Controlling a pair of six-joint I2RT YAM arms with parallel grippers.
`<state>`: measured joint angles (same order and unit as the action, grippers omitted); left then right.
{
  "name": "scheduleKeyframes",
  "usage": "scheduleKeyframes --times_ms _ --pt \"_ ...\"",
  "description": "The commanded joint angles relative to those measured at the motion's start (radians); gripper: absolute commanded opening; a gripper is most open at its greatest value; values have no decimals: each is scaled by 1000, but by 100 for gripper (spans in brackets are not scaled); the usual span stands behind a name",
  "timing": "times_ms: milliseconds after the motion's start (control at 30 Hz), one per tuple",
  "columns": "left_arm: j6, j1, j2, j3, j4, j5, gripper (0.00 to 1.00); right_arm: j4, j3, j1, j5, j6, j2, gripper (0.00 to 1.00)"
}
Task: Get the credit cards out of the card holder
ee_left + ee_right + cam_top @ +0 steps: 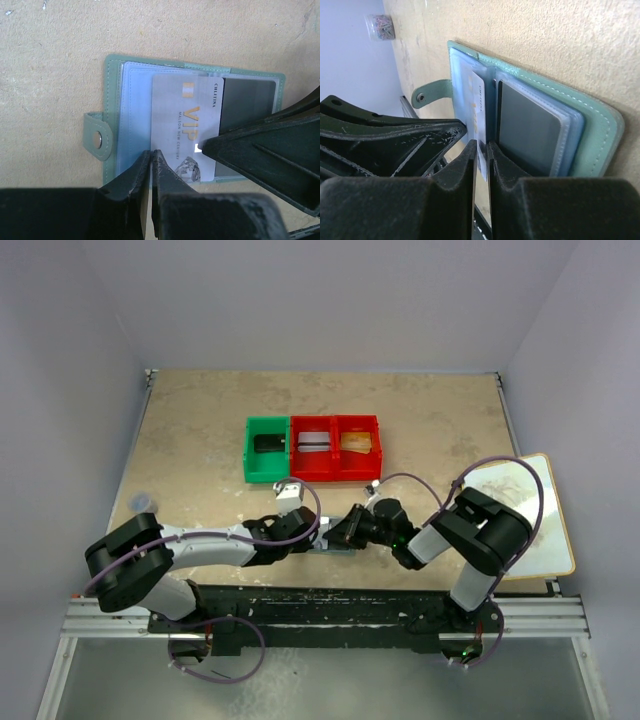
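Closest in, the left claw (151,155) is sitting fully closed, its tips resting at the edge of the card holder (113,100). The right claw (481,150) is straddling the protruding edge of a silver card (185,125) with its jaws only narrowly apart; whether they are squeezing it I cannot tell. That card is looking thin, light, stiff and slick, so its exposed edge is offering the best place to pinch, pulling flat along the sleeve. Soft and light, the holder is lying open on the table (50,60) and is probably going to slide unless pinned; a dark card (247,102) is sitting in its other panel. Farther off, a green bin (265,473) and red bins (335,472) are standing in a row, with pale walls closing in the tan, matte surface.
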<state>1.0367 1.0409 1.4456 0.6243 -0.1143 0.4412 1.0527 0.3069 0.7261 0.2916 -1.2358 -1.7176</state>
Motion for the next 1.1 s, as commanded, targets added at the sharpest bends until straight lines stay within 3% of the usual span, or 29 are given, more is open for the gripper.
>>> scheduleKeyframes --times_ms 0,200,367,1067 --pt "3 -5 -7 -11 11 16 2 50 33 4 19 13 -17 17" --pt "11 -4 -19 -17 9 29 2 35 61 1 22 24 -33 13" --pt "45 -4 -65 -38 -2 73 3 27 47 0 -1 25 -13 0" --pt "3 -4 -156 -38 38 49 5 43 -41 -6 -15 8 22 0"
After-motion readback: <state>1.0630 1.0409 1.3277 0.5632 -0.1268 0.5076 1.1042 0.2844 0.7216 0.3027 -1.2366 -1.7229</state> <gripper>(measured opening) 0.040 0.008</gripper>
